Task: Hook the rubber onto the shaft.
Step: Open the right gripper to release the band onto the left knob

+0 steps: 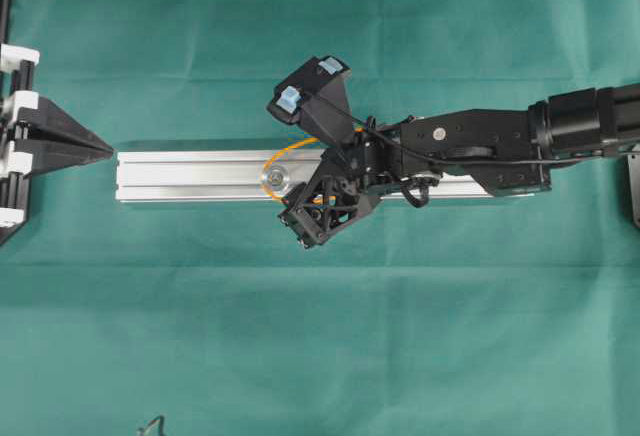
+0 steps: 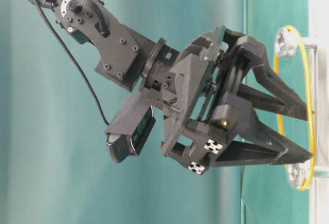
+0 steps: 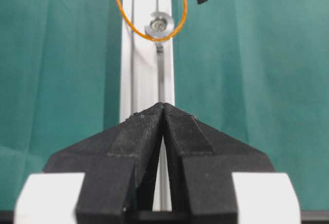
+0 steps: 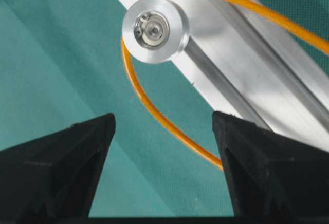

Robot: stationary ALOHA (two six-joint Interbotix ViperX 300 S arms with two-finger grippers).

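Right claw (image 4: pixel 163 147): fingers spread wide, holding nothing, over rubber (image 4: pixel 154 111) looped round shaft (image 4: pixel 155 29). Left claw (image 3: pixel 163 112): fingers pressed together.

A green cloth-covered table (image 1: pixel 320 356) carries a silver rail (image 1: pixel 190 176) lying flat lengthwise.

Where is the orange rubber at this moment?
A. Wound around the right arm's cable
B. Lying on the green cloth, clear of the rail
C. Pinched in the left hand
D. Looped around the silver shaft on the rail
D. The rubber curves around the shaft on the rail, with the right hand open beside it.
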